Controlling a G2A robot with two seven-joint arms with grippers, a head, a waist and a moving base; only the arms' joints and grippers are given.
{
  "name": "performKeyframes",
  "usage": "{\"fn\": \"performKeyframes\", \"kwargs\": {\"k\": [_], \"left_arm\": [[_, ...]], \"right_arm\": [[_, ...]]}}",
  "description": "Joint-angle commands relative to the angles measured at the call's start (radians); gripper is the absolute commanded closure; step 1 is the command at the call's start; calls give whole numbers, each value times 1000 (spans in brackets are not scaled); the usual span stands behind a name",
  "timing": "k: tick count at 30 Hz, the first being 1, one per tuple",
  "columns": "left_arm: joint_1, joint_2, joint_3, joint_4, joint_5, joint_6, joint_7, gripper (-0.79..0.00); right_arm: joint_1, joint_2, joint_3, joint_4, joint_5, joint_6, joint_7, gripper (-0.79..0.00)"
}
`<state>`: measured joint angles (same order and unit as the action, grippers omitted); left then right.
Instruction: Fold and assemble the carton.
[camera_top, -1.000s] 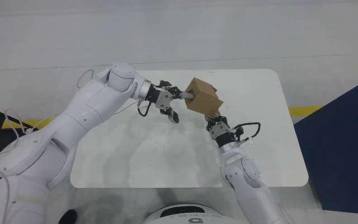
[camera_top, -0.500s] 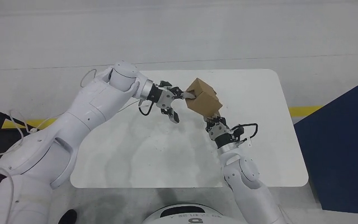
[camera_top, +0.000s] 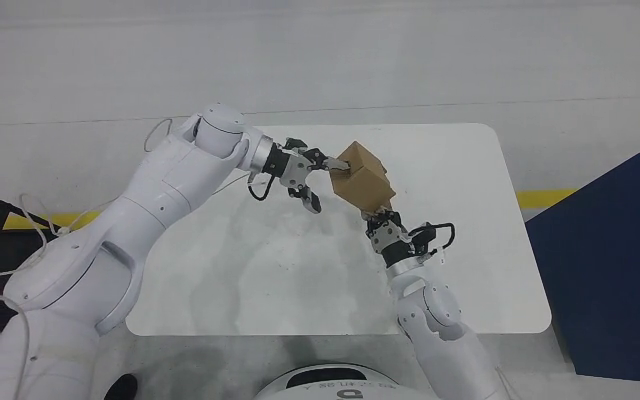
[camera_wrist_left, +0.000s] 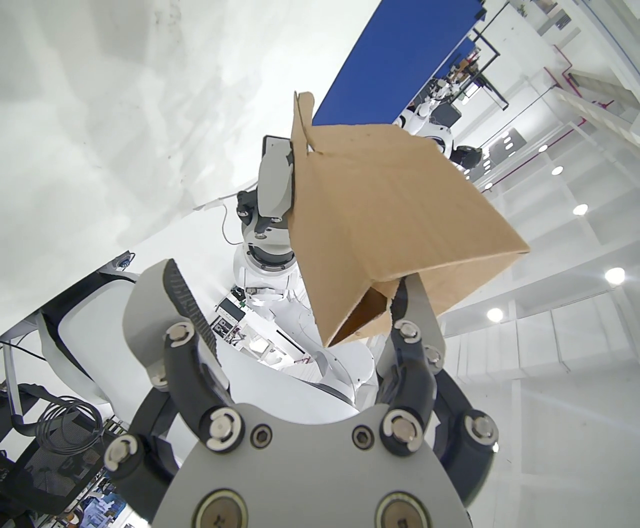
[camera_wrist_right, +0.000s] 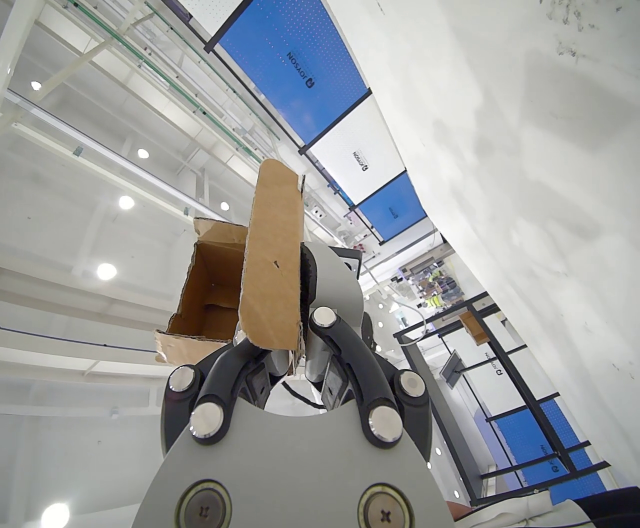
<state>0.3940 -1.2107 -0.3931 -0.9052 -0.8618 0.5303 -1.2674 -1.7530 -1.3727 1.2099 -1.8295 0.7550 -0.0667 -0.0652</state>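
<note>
White, round-cornered tabletop stands on a pale floor, with a yellow floor stripe and a dark blue panel off its right side.

From the left of the top view the left arm stretches across the table's far half. The left gripper is held above the surface with its fingers spread wide. In the left wrist view, the left gripper has one ribbed finger standing free in the air, well apart from the cardboard. The other finger has its tip at the lower corner of the brown cardboard carton, just where a loose flap gapes open. Whether that tip presses the board or only meets it cannot be told.

The brown cardboard carton hangs in the air above the far middle of the table, tilted, between the two grippers and touching no surface. It is partly formed: its walls stand as a box, and its end flaps are unfolded.

To the near right of the carton, the right gripper points up from below. In the right wrist view the right gripper is closed narrowly on one long flap of the carton. The board is pinched between the grey finger behind it and the finger in front. Beside that flap the carton's open inside shows, with ragged short flaps at its mouth.
</note>
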Motion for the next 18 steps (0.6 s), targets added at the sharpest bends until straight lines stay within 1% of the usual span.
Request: {"fn": "performKeyframes", "kwargs": {"k": [1, 10, 15, 18], "left_arm": [[0, -1, 2, -5, 24, 4, 7, -785], [7, -13, 3, -19, 73, 25, 2, -785], [9, -14, -10, -13, 68, 17, -6, -785], [6, -5, -32, 4, 59, 4, -19, -785]], "right_arm": [[-1, 0, -4, 1, -22, -2, -1, 0], [-8, -2, -39, 18, -156, -27, -38, 0], [-15, -3, -33, 13, -155, -39, -46, 0], [-21, -3, -17, 5, -129, -46, -49, 0]]}}
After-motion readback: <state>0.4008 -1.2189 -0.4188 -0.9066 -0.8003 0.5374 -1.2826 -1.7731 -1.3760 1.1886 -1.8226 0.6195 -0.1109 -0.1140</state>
